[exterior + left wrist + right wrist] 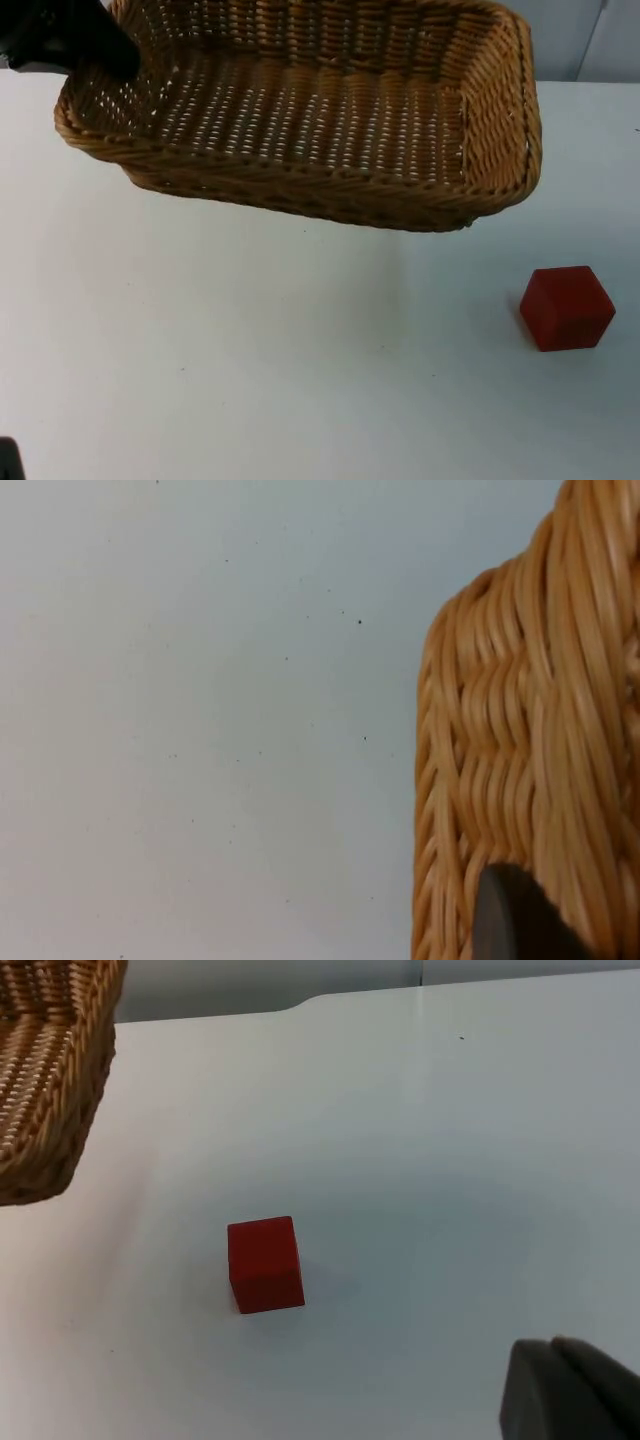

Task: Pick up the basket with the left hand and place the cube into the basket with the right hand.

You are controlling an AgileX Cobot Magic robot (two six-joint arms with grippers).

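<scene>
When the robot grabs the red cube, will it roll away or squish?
Probably neither. The red cube sits on a flat face on the white table, so it shouldn't roll. Its sharp, straight edges suggest it's stiff. The smooth faces might slip slightly.

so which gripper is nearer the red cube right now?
Right. The right gripper looks onto the red cube on the table, apart from it. The left gripper is at the basket rim, across the table.
</scene>
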